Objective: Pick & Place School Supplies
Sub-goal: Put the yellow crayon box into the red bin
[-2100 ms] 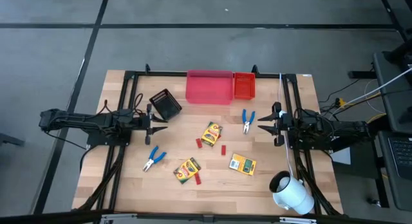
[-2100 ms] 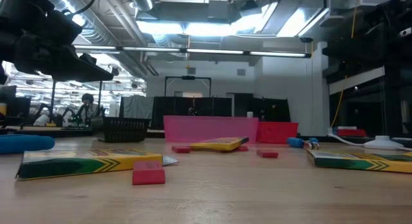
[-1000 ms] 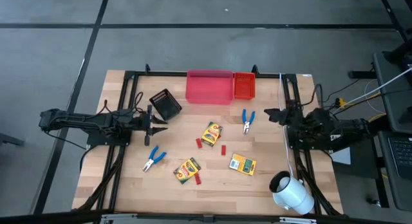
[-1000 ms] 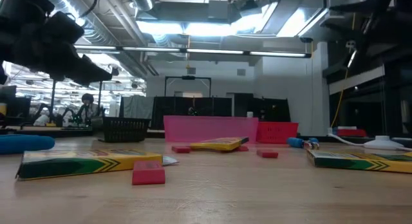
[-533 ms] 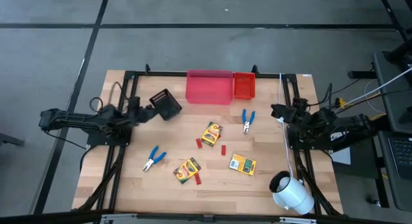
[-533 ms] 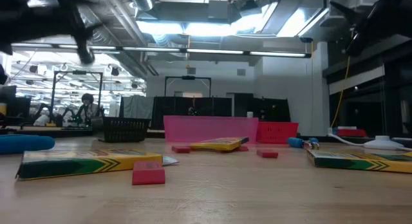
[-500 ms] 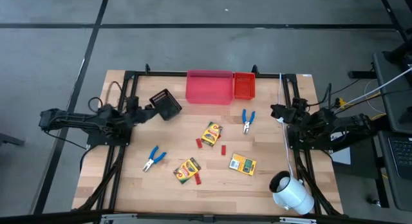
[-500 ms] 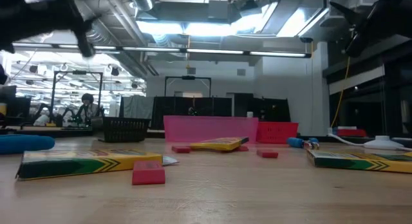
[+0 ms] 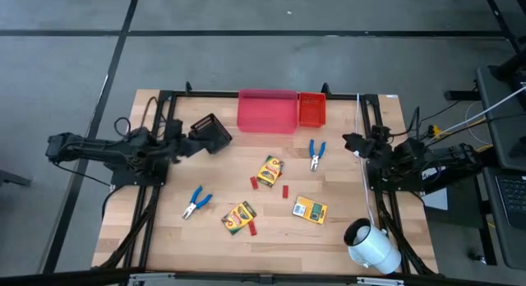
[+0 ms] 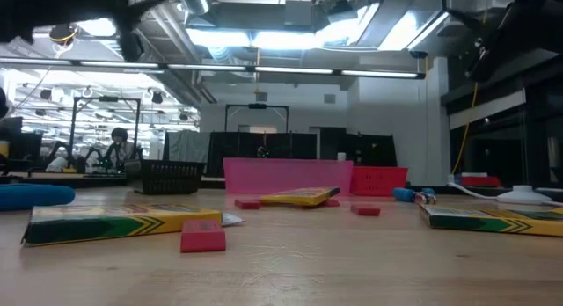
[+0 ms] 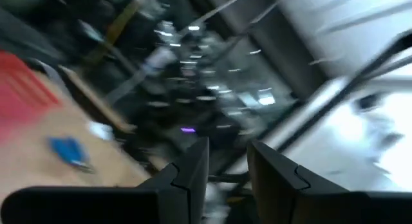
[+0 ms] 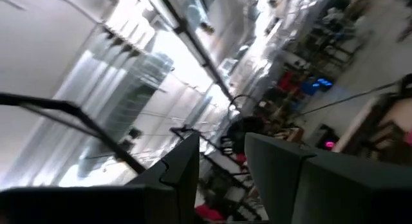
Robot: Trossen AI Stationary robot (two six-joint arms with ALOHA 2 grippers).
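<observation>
The wooden tabletop [image 9: 164,237] carries a white cylinder [image 9: 371,246] at its near right corner, with a pink bin [image 9: 267,111], an orange bin [image 9: 311,109] and a black mesh bin [image 9: 211,131] along the far edge. Three crayon boxes [image 9: 269,170] lie mid-table with red pieces [image 9: 284,191] between them; one blue-handled tool [image 9: 196,202] lies left, another [image 9: 316,154] right. The left end effector [image 11: 228,163] sits raised beside the black bin, fingers slightly spread, holding nothing; the right end effector [image 12: 222,161] is lifted at the right edge, likewise parted and empty.
</observation>
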